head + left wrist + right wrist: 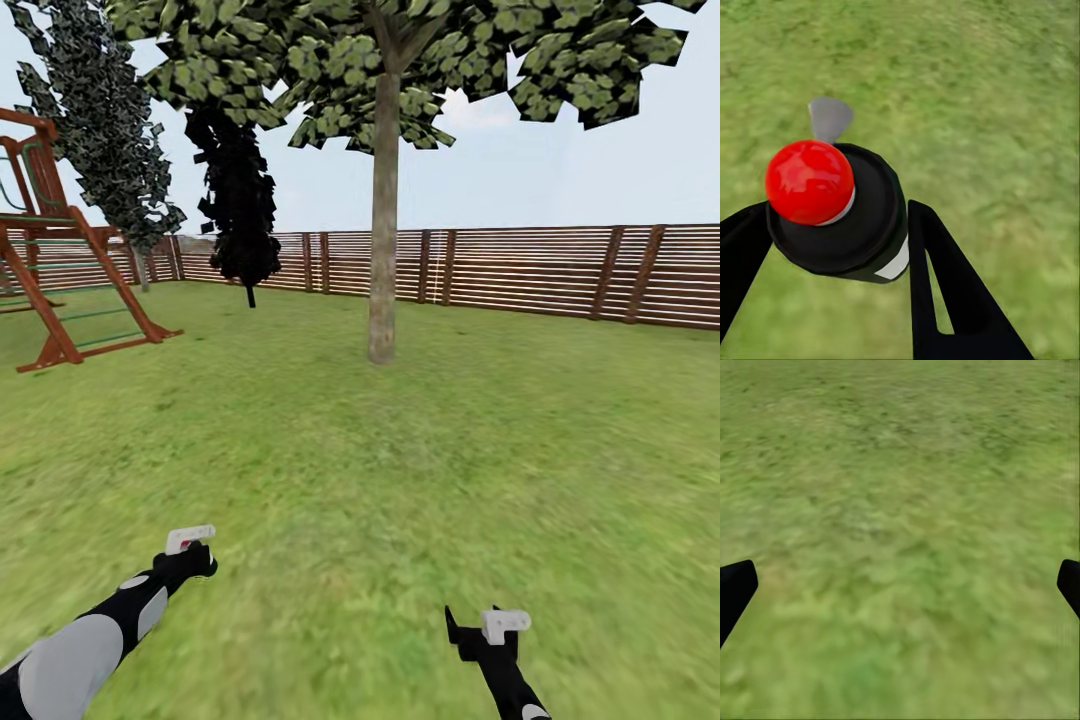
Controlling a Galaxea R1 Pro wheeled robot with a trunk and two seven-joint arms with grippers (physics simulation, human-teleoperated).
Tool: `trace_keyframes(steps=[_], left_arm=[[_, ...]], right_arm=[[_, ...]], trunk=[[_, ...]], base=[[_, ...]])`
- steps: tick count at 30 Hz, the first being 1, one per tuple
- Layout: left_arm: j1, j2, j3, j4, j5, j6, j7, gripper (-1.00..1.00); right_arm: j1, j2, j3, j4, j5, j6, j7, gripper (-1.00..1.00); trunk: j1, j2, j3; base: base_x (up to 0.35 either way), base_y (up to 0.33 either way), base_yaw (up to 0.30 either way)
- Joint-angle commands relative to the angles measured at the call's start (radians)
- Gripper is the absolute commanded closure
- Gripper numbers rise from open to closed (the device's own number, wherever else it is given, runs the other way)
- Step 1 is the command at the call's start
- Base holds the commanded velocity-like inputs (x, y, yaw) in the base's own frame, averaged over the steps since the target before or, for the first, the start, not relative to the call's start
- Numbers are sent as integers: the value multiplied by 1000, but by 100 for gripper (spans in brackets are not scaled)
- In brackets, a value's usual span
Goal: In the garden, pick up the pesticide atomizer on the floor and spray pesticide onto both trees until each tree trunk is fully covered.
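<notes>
1. Fenced lawn [400, 480]; one tree trunk [384, 220] stands well ahead of me.
2. My left gripper [832, 232] clamps the pesticide atomizer [840, 210]; that grip shows clearly from the left wrist.
3. My right gripper [900, 585] is spread wide above the grass, holding nothing.

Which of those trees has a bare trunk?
The tree in the middle, before the fence: bare grey-brown trunk, leaves only on top. The two dark trees at left are leafy far lower.

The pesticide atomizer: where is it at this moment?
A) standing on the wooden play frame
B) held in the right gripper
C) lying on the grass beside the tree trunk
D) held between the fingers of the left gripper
D: in the left wrist view the pesticide atomizer, a dark bottle with a red cap, sits between the two black fingers of the left gripper.
</notes>
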Motion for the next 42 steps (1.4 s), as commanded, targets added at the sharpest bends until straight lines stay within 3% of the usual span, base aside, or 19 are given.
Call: trace_keyframes(steps=[1,42], left_arm=[[0,0,0,0,0,0,0,100],[0,0,0,0,0,0,0,100]], right_arm=[[0,0,0,0,0,0,0,-100],[0,0,0,0,0,0,0,-100]], trunk=[[0,0,0],[0,0,0]], base=[[338,0,0],[338,0,0]])
